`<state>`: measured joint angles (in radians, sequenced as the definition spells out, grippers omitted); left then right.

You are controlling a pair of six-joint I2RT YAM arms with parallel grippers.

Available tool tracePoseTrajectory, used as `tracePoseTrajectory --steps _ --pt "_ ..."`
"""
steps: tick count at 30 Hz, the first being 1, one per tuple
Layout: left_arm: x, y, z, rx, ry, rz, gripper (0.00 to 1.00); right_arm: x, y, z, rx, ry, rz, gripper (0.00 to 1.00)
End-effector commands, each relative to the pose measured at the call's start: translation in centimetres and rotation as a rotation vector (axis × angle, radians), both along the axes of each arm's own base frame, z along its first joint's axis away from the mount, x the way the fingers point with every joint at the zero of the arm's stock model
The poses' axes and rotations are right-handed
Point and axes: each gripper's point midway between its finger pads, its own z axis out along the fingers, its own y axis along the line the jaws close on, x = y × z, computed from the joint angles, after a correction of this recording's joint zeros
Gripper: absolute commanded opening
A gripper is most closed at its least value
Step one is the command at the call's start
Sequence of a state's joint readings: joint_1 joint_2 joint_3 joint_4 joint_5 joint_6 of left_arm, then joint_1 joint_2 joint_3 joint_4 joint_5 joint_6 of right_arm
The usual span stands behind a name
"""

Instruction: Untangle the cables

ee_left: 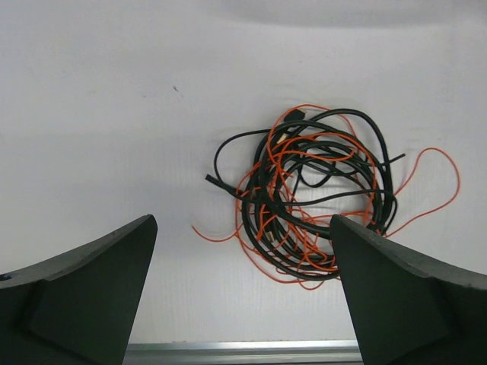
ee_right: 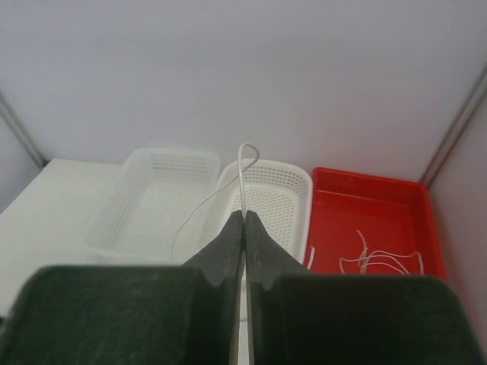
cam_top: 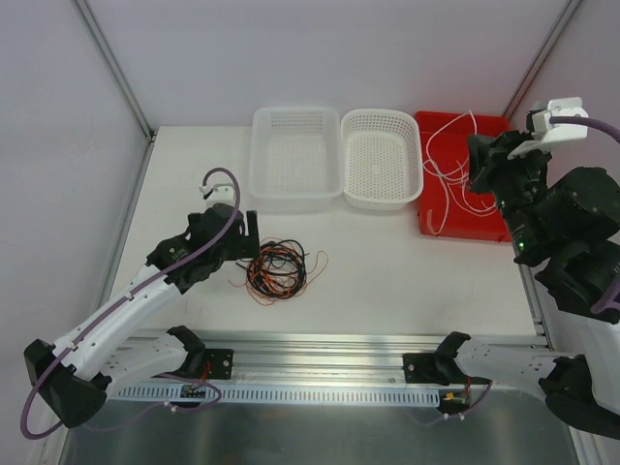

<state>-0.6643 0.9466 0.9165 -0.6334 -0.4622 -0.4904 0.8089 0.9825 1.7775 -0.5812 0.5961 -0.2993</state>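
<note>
Orange and black cables (cam_top: 276, 269) lie knotted on the tabletop (cam_top: 387, 281) under the left gripper (ee_left: 242, 251), jaws spread wide; better to pinch one outer loop than the whole bundle. The right gripper (ee_right: 243, 220), near the red tray (ee_right: 365, 205), has its jaws pinched on a white cable (ee_right: 199, 207), whose lower run is hidden.

Bright, even light — soft shadows

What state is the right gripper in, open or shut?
Shut on the white cable: the right gripper has fingers pressed together, the cable rising between them.
</note>
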Motion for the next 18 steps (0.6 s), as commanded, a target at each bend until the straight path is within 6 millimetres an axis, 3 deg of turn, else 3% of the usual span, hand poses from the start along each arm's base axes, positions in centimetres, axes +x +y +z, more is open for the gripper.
tracePoseTrajectory --steps 1,6,7,11,18 --pt "0.9 0.8 0.7 0.066 -0.013 -0.048 0.99 2.1 -2.7 0.4 -0.099 -0.031 -0.188 0.01" --pt "1.5 2.4 -0.6 0.144 -0.003 -0.042 0.99 5.1 -4.2 -0.8 -0.076 -0.004 -0.273 0.01" --pt "1.6 2.5 -0.6 0.144 -0.011 -0.039 0.99 6.0 -5.3 -1.4 -0.073 0.013 -0.318 0.01" --pt "1.1 3.4 -2.5 0.178 0.014 -0.039 0.99 9.4 -6.5 -3.1 -0.041 0.064 -0.351 0.01" --pt "1.0 5.3 -2.3 0.265 -0.013 -0.003 0.99 15.6 -9.6 -4.5 0.067 0.109 -0.390 0.01"
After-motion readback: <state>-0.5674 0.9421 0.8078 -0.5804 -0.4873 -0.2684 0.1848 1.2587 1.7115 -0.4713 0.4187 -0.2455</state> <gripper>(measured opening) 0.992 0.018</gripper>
